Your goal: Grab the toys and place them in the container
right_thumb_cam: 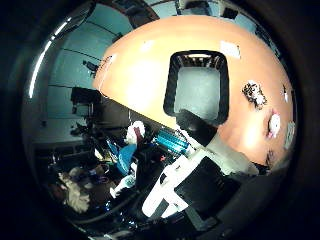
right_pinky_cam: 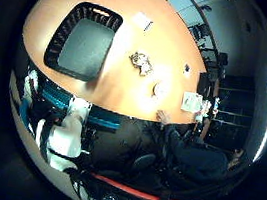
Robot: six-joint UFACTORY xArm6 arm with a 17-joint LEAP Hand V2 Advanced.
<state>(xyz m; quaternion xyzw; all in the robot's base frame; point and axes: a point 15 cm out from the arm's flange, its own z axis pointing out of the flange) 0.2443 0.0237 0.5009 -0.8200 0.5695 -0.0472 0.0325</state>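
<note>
White and black parts of my hand point(right_thumb_cam: 200, 185) show close by; whether the fingers are open I cannot tell. On the orange table point(right_pinky_cam: 120, 85) the black basket point(right_pinky_cam: 84, 39) stands, a speckled toy point(right_pinky_cam: 141, 62) and a pale round toy point(right_pinky_cam: 160, 89) lying apart beside it.

Office meeting room: long wooden conference table point(right_pinky_cam: 120, 85), office chairs point(right_pinky_cam: 142, 162).

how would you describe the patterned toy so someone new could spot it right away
Start at the big orange table and find the black basket on it. Beside the basket lie two small toys; the patterned toy is the one nearer the basket. It is lumpy and mottled dark and light, while the round toy next to it is plain and pale.
</note>
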